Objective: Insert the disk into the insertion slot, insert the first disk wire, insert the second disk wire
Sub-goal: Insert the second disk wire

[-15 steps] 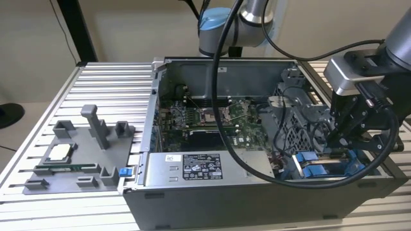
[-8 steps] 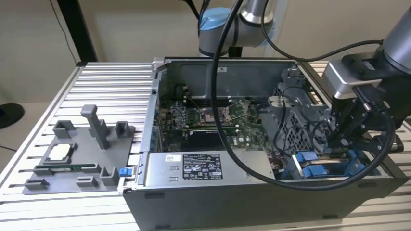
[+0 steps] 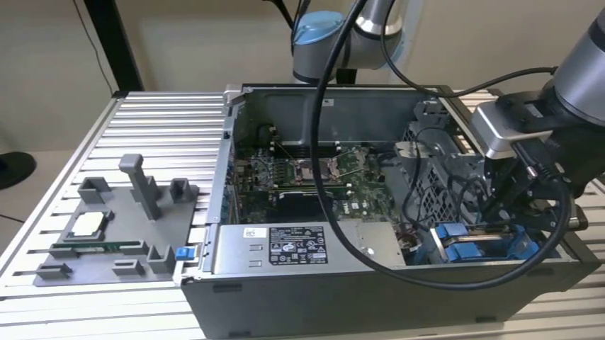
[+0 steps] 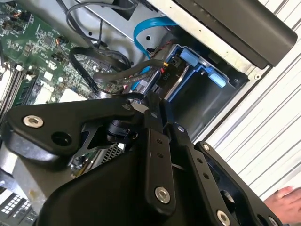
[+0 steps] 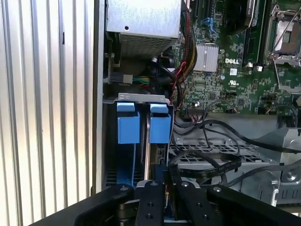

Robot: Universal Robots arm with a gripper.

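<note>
In the open computer case (image 3: 378, 283), the insertion slot (image 5: 141, 98) shows blue rails and two blue tabs (image 5: 160, 125). The disk's blue carrier (image 4: 200, 63) sits inside that bay, with the drive's edge (image 5: 147, 155) between the tabs. My gripper (image 5: 165, 181) hangs just over the bay, at the case's corner on the exterior view's right (image 3: 506, 212). Its black fingers (image 4: 157, 155) meet at the tips, pinched on the end of a flat black disk wire (image 5: 211, 170). A black connector with coloured leads (image 4: 164, 73) lies close ahead of the tips, at the disk's end.
The motherboard (image 3: 302, 177) and the grey labelled power-supply box (image 3: 283, 248) lie beside the bay. Loose black cables (image 4: 94, 70) and a blue cable (image 4: 141, 28) crowd the space. A grey parts tray (image 3: 113, 234) lies on the slatted table. A person's hand (image 4: 284, 200) rests nearby.
</note>
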